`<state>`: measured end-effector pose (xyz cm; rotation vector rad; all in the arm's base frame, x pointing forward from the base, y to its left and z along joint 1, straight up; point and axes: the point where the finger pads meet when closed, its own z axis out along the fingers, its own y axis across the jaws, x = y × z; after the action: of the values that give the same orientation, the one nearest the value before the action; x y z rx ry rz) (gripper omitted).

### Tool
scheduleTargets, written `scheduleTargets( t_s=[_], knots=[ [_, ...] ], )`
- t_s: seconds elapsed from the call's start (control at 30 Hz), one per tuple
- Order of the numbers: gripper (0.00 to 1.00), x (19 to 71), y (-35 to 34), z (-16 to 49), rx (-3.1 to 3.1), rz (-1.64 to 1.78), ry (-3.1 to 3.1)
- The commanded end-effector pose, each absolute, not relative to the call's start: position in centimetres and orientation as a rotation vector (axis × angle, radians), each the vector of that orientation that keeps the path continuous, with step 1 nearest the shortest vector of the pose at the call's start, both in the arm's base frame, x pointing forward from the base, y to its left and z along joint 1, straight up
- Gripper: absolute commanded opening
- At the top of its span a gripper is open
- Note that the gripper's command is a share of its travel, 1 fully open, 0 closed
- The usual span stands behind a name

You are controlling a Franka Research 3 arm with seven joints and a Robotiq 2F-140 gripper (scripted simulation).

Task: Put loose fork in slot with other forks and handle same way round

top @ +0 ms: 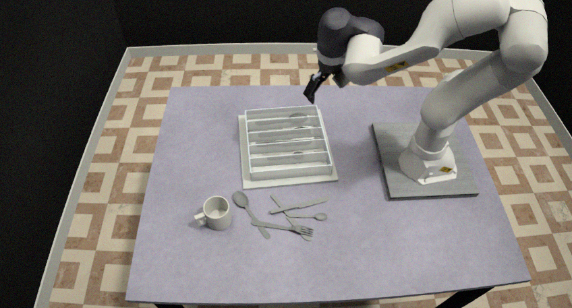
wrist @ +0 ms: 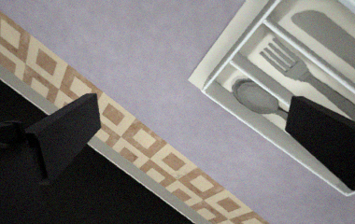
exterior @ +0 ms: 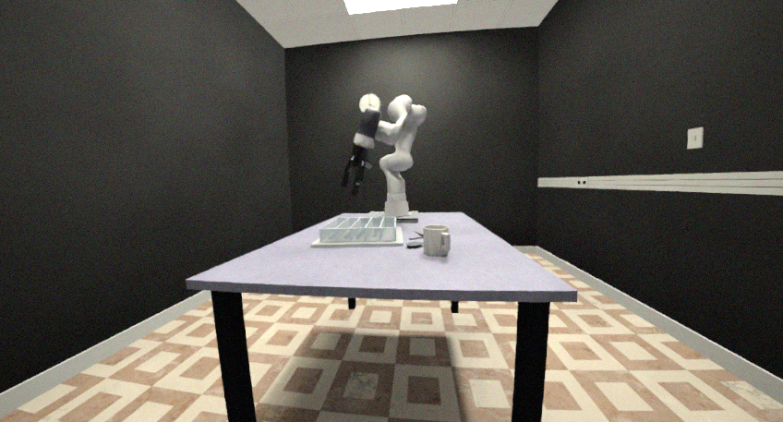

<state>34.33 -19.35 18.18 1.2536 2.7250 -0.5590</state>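
While the pincer (top: 311, 91) hangs high above the far edge of the tray, its two dark fingers stand spread as wide as they go, with nothing between them. In the wrist view, directly under the pincer, lie the lilac tabletop (wrist: 165, 61) and one corner of the white cutlery tray (wrist: 221, 61). Its outermost slot there holds a spoon (wrist: 254, 97), the next slot a fork (wrist: 284, 61) with its tines toward that corner, and the slot after that a knife (wrist: 333, 37).

Beyond the tray's other long side, well apart from the pincer, a small heap of loose cutlery rests on the tabletop. The loose fork (top: 282, 227) lies flat there, its tines touching a crossed utensil (top: 292, 222) whose kind I cannot tell. A table knife (top: 299, 205) and a small spoon (top: 308, 216) lie in the same heap, and a larger spoon (top: 247, 209) crosses the fork's handle end. Farthest from the pincer, just beside the larger spoon, a white mug (top: 216, 213) stands upright.
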Motion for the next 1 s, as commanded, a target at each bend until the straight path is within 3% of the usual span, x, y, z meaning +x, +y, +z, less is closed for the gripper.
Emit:
scheduleTargets(
  t_s=[0.0, 0.57, 0.97],
  knots=[
    [1.0, 34.3, -19.4, 18.2, 1.254, -0.559, 2.725],
    [1.0, 34.3, -19.3, 18.2, 1.251, -0.558, 2.727],
    [1.0, 36.1, -16.9, 19.6, 0.86, -0.411, 2.962]
  ],
)
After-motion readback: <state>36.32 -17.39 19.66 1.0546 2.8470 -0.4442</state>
